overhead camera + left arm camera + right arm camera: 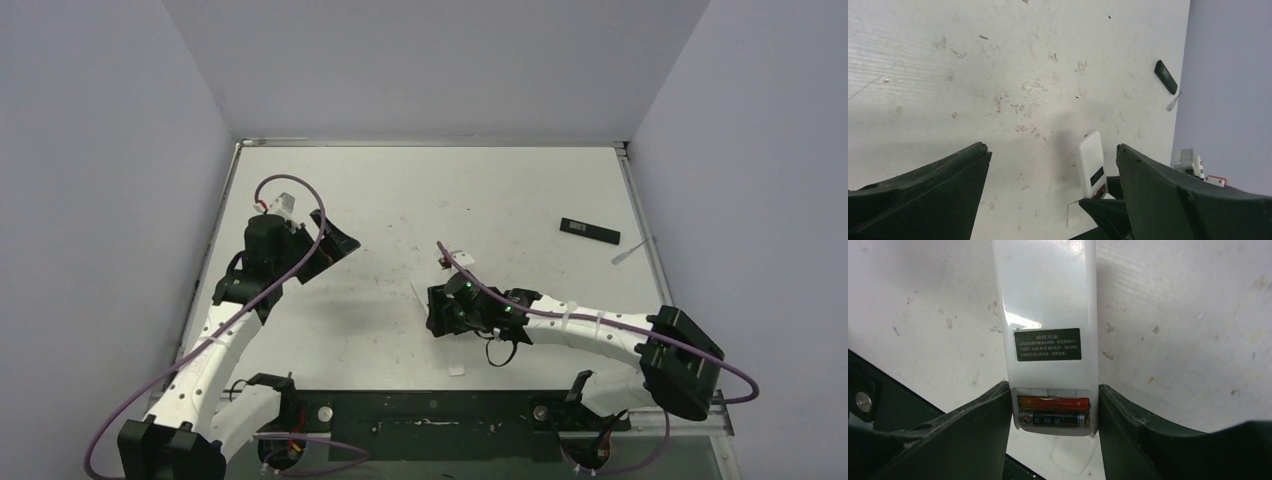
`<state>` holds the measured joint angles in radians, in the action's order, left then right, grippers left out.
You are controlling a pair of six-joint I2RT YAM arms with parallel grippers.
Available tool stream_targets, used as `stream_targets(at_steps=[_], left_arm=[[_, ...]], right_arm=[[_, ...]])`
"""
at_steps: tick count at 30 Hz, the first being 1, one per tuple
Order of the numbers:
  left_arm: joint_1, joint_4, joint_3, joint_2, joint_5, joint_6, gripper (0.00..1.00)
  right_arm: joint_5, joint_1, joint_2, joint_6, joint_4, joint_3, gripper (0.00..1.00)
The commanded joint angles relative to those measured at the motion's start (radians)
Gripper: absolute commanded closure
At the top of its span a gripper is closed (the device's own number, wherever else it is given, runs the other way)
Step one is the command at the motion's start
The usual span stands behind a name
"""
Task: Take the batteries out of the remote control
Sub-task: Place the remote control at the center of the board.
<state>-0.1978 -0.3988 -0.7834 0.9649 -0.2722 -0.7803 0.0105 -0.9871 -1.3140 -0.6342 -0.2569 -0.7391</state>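
Between the fingers of the right claw [1054, 415] sits the white remote [1050, 315], pinched by its long sides at the end where the battery bay lies uncovered. Two cells lie side by side across that bay: a red battery [1054, 403] on the side toward the remote's body and a dark battery [1057, 418] next to the end wall. Just beyond the bay a black label [1047, 344] with white print is stuck on the remote's back. The remote's far end stretches out over the table [420, 190], near its middle.

To the left, the left claw [1051, 150] is spread wide with nothing between its fingers, well apart from the remote. A small white bit [456, 370] lies near the front edge. Far off toward the right rim lie a black bar [590, 230] and, just beside it, a thin white stick [628, 252].
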Motion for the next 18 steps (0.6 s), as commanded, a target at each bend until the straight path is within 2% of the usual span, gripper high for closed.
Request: stream_targets(at_steps=[1,6,13,18], left_arm=[[0.013,-0.035,0.028,-0.057,0.144,-0.046,0.03],[0.017,0.005,0.05,-0.074,0.141,-0.091,0.03],[0.024,0.006,0.043,-0.045,0.112,-0.089,0.03],[0.031,0.013,0.05,-0.045,0.098,-0.095,0.03]], right_arm=[[0.133,-0.086,-0.068,-0.271,-0.052,-0.016,0.9],[0.217,-0.157,-0.189,-0.339,-0.081,-0.085,0.9],[0.248,-0.158,-0.291,-0.328,-0.096,-0.173,0.89],[0.247,-0.158,-0.305,-0.334,-0.117,-0.186,0.89]])
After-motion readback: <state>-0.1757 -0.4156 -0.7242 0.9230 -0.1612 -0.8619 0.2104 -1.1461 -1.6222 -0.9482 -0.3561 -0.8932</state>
